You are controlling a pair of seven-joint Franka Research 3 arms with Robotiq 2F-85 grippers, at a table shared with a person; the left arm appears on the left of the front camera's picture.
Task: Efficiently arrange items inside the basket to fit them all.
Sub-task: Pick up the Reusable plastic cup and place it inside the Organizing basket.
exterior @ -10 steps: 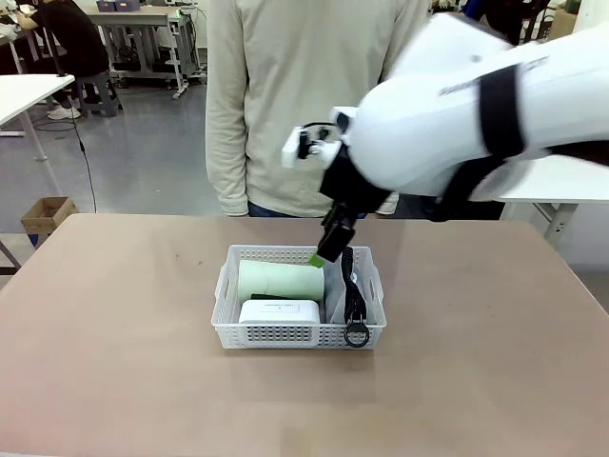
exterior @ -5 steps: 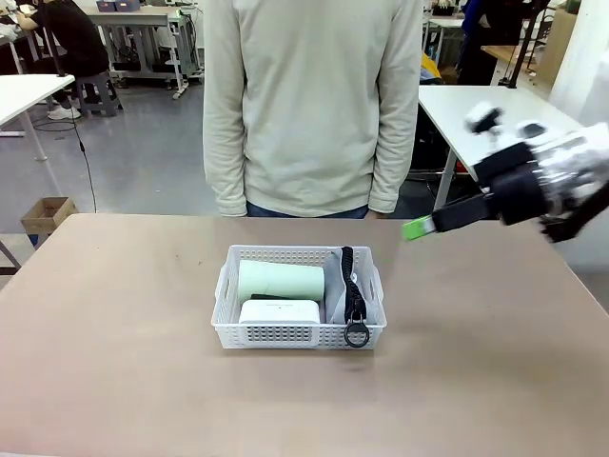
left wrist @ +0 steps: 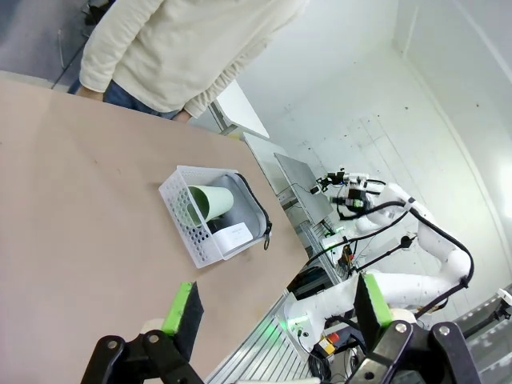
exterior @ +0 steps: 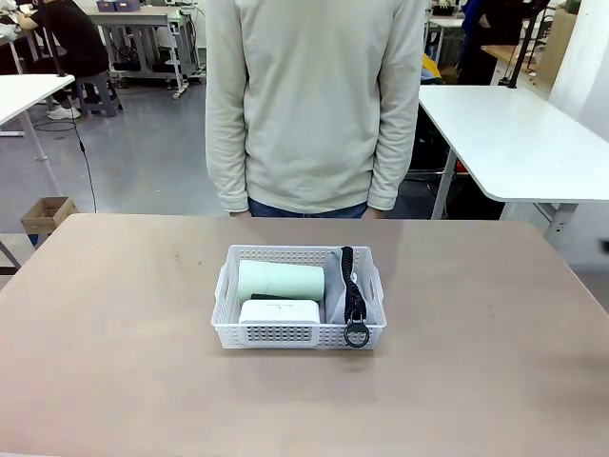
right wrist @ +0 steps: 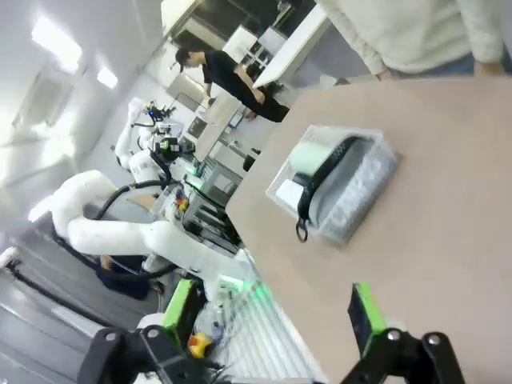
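The white lattice basket (exterior: 285, 335) sits mid-table. Inside it a pale green cup (exterior: 280, 281) lies on its side at the back left, with a white box (exterior: 278, 311) in front of it. A grey pouch (exterior: 335, 284) stands along the right side, and its black strap and metal ring (exterior: 357, 335) hang over the front rim. My left gripper (left wrist: 278, 304) is open and empty, high and far from the basket (left wrist: 186, 234). My right gripper (right wrist: 274, 308) is also open and empty, well away from the basket (right wrist: 364, 188) and the cup (right wrist: 310, 158).
A person (exterior: 314, 105) in a cream sweater stands at the table's far edge, behind the basket. The brown tabletop (exterior: 114, 333) spreads wide around the basket. A white table (exterior: 514, 133) stands at the back right and a cardboard box (exterior: 46, 214) on the floor at left.
My right arm, which was over the basket's right side a second ago, has swung away to the right and out of the front view. The items in the basket have not moved.
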